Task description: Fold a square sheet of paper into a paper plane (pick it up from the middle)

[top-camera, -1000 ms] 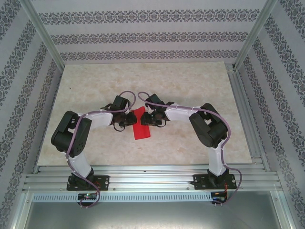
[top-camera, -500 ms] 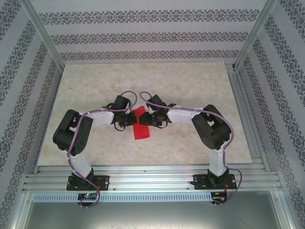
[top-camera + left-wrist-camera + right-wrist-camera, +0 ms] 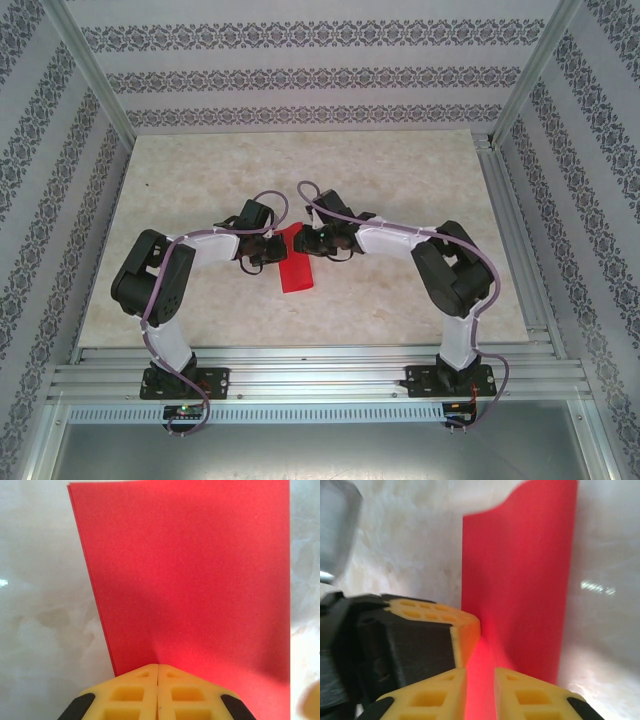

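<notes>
The square sheet of paper (image 3: 296, 270) lies on the table as a narrow red strip between my two wrists, doubled over, with two layers showing along one long edge (image 3: 190, 580). My left gripper (image 3: 272, 250) is shut, its yellow fingertips (image 3: 158, 666) pressed together on the paper's near edge; I cannot tell whether paper is pinched in the seam. My right gripper (image 3: 306, 243) is open by a narrow gap (image 3: 480, 672), low over the strip (image 3: 520, 580), with red showing between its fingers. The left gripper's fingers (image 3: 462, 630) touch the strip's side just ahead of it.
The pale marbled tabletop (image 3: 400, 180) spreads around the paper. Aluminium rails (image 3: 300, 380) run along the near edge and the right side, and patterned walls enclose the workspace. Both arms bend inward toward the middle, cables looping over the wrists.
The right arm has shifted: its elbow moved right and its wrist drew slightly toward the back. The left arm and the red strip have stayed almost still.
</notes>
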Tool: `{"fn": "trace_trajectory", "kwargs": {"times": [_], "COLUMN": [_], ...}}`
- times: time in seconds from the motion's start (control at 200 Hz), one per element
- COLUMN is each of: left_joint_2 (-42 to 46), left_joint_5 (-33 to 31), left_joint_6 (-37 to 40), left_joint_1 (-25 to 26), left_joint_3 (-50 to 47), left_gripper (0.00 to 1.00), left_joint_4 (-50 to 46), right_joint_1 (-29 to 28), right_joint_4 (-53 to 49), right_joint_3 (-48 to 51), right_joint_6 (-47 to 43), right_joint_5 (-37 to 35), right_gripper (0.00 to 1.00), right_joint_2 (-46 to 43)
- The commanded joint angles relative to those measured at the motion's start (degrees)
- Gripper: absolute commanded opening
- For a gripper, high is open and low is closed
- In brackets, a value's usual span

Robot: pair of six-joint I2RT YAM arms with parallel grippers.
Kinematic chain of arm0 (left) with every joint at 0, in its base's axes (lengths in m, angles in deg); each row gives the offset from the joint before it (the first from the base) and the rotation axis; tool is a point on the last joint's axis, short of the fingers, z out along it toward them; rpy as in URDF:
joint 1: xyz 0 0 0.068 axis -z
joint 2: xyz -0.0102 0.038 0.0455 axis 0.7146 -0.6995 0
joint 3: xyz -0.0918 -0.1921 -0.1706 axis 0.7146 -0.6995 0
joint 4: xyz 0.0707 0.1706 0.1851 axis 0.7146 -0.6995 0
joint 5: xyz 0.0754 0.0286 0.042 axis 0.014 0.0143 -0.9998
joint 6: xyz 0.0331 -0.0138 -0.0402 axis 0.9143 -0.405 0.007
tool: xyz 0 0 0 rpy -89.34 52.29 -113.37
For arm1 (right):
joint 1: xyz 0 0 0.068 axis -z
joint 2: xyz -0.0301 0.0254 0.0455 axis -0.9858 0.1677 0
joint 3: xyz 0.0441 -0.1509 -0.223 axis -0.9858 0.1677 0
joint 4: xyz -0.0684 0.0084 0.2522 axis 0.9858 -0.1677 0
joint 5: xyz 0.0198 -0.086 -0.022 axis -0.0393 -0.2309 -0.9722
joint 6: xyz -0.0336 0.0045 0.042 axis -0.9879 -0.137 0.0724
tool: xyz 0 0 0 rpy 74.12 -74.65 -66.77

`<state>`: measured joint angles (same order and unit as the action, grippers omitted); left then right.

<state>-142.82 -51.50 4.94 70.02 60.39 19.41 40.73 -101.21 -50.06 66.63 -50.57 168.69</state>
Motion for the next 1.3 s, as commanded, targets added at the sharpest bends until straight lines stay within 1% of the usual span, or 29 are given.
{"fn": "trace_trajectory", "kwargs": {"times": [0.0,0.11,0.285,0.435,0.535,0.679,0.814,0.934,1.069,1.214,1.299], "left_joint_2": [-3.7,-3.7,-4.4,-4.8,-4.8,-4.9,-5.0,-4.9,-4.7,-4.5,-4.3], "left_joint_5": [-3.2,-3.4,-4.5,-4.9,-4.9,-4.7,-4.6,-4.6,-4.6,-4.6,-4.6], "left_joint_6": [1.2,1.1,1.7,1.9,1.8,1.7,1.3,1.0,1.0,0.8,0.6], "left_joint_1": [0.5,0.5,0.5,0.5,0.5,0.5,0.5,0.5,0.5,0.5,0.5], "left_joint_3": [-1.7,-1.8,-2.3,-2.9,-3.2,-3.1,-3.3,-3.5,-3.6,-3.7,-3.9], "left_gripper": [0.09,0.09,0.09,0.08,0.08,0.08,0.08,0.08,0.08,0.08,0.08], "left_joint_4": [-3.2,-3.3,-3.7,-3.7,-3.6,-3.5,-3.1,-2.6,-2.6,-2.4,-2.2], "right_joint_1": [-0.4,0.4,2.7,3.4,3.5,2.6,1.6,1.3,1.2,0.4,-0.6], "right_joint_4": [1.0,1.3,2.7,2.0,1.6,3.8,5.0,5.7,3.4,1.8,2.3], "right_joint_3": [-1.3,-0.1,4.5,6.3,6.3,6.6,8.4,11.2,11.8,11.6,12.3], "right_joint_6": [0.5,0.6,0.3,-0.2,-0.2,0.8,2.2,3.2,2.5,1.7,2.0], "right_joint_5": [2.8,2.5,1.4,-0.2,-0.2,3.3,5.5,5.5,3.0,2.2,3.2], "right_gripper": [0.2,0.2,0.19,0.18,0.16,0.16,0.15,0.13,0.09,0.07,0.06], "right_joint_2": [3.0,4.0,4.0,5.0,3.2,-2.1,-2.8,-1.4,-0.2,-3.1,-4.9]}}
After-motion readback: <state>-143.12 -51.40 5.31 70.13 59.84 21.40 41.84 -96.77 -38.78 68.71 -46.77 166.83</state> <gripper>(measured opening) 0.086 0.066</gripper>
